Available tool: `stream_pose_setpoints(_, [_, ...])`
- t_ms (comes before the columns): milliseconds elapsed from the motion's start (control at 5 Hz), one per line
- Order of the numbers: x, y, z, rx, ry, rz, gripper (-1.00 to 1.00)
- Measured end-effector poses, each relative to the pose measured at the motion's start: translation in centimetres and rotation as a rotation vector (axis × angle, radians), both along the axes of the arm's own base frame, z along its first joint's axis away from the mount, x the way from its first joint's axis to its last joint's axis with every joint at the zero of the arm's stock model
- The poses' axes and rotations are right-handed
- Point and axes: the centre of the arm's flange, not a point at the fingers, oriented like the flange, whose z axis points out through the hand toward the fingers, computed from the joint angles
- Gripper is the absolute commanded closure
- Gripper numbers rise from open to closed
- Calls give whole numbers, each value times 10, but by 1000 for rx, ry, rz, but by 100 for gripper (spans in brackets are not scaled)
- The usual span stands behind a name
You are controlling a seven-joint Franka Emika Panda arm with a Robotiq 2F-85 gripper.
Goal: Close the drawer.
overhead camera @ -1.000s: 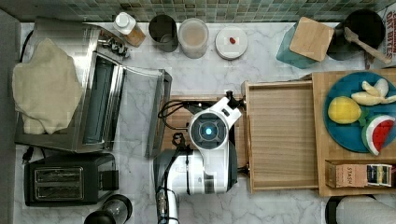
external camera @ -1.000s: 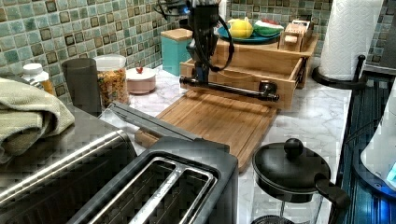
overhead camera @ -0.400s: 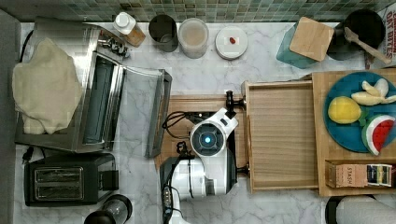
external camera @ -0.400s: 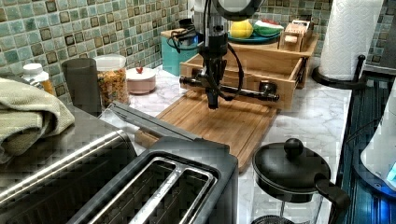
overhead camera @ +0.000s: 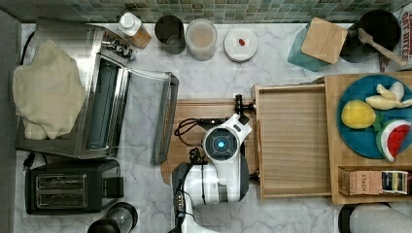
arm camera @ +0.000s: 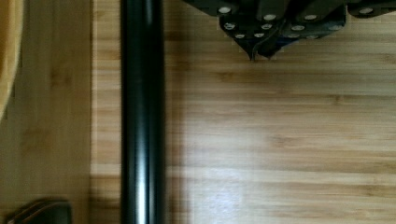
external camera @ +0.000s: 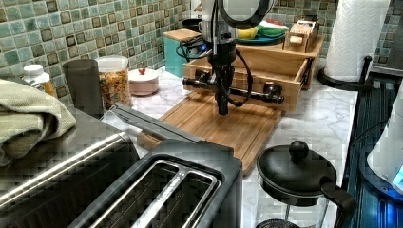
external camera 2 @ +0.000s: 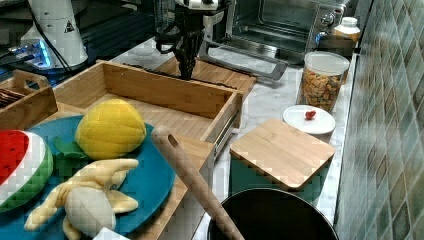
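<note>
Pale wooden drawer [overhead camera: 291, 141] stands pulled open, its black bar handle [external camera: 237, 89] running crosswise. The black gripper [external camera: 222, 108], fingers pressed together and empty, hangs just beside the handle over the darker bamboo cutting board [external camera: 228, 127], the drawer lying on the top view's right.

the surface [overhead camera: 214, 80] is white marble with grey veins. along its tiled back edge stand a dark cup [overhead camera: 170, 34], a cereal jar [overhead camera: 201, 39] and a white lidded dish [overhead camera: 241, 43]. a toaster oven [overhead camera: 104, 114], a black toaster [overhead camera: 68, 186] and a cutting board [overhead camera: 194, 109] also lie on it.
</note>
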Motion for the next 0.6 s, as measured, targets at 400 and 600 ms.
stream_pose_setpoints(400, [0,-52,4,16,11,212,100])
stream_pose_setpoints(600, [0,-79,7,65,-12,160,100])
